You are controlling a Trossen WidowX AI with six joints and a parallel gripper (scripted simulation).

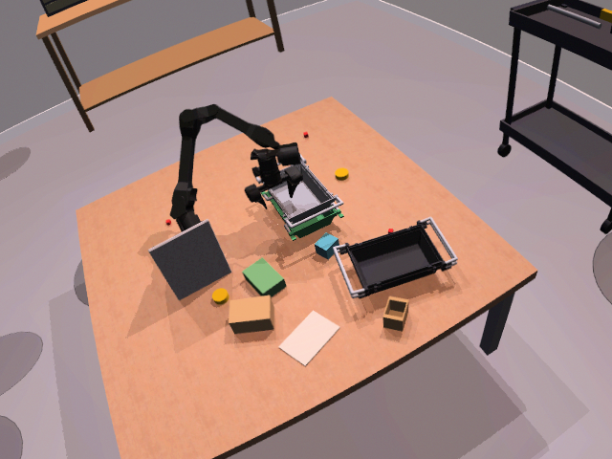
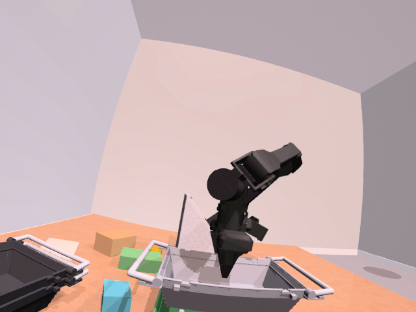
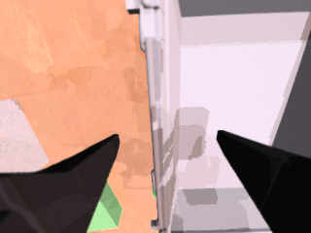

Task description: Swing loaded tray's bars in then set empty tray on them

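Two trays stand one over another on the tabletop: the grey tray is above the green tray and looks about level. The end effector is opened nearly to its full width and has hold of nothing. One finger is inside the grey tray, the other outside, with the tray's wall between them, apart from both. Well apart from the end effector is the black tray; nearer to it lies the blue block. How the green tray's bars stand, I cannot tell.
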